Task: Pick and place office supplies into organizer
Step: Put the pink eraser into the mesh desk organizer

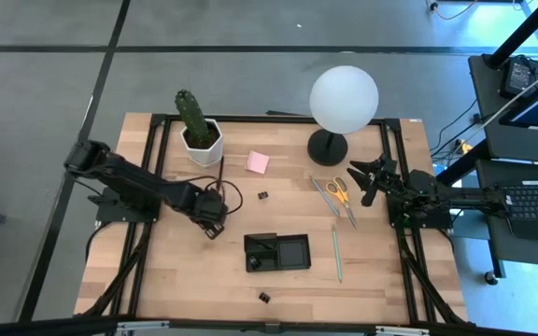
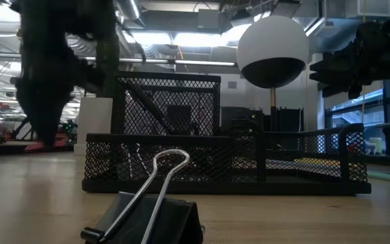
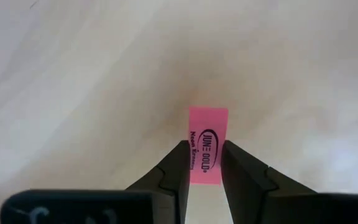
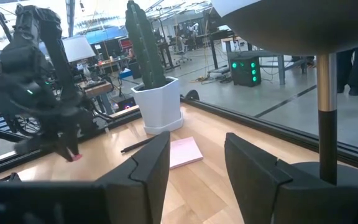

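Now the left gripper (image 3: 205,163) clamps the small pink eraser (image 3: 207,144) above the table (image 1: 185,271), left of the organizer (image 1: 277,252) — its long axis runs forward between the fingers. Right gripper (image 1: 370,179) waits open beside the scissors (image 1: 340,192).

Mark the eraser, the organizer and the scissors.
eraser (image 3: 207,144): left wrist view, printed pink face between the fingers.
organizer (image 1: 295,252): high view, floor of the large compartment.
scissors (image 1: 339,189): high view, yellow handle.

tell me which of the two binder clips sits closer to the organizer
The binder clip on the far side, toward the pink sticky-note pad, lies farther from the organizer. The binder clip near the front edge of the table is closer.
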### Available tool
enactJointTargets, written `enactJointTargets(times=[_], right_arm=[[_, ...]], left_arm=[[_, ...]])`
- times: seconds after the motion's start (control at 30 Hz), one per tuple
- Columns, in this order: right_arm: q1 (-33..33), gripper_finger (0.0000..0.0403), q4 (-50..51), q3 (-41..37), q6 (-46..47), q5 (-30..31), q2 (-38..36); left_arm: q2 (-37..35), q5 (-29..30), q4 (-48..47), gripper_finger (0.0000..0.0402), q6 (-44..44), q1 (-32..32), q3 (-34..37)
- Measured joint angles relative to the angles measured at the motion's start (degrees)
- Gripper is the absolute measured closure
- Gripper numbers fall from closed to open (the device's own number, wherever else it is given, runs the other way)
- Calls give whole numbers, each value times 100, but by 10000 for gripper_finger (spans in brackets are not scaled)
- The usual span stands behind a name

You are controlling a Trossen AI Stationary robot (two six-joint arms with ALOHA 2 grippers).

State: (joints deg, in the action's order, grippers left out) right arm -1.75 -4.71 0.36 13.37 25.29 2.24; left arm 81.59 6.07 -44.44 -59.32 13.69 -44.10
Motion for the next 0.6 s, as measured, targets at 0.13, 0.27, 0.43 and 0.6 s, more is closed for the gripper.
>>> enactJointTargets(times=[0.13,0.27,0.43,0.6], right_arm=[[0,249,0,0,82,-2,0],[1,249,1,-1,155,1,0],[-1,249,0,-1,160,1,0],[2,249,2,-2,251,1,0]], left_arm=[[-389,151,690,325,2,387,0],[-666,194,1797,325,343,811,-6],[-709,190,3343,325,1111,1340,-11],[-608,681,4384,325,1879,1769,-17]])
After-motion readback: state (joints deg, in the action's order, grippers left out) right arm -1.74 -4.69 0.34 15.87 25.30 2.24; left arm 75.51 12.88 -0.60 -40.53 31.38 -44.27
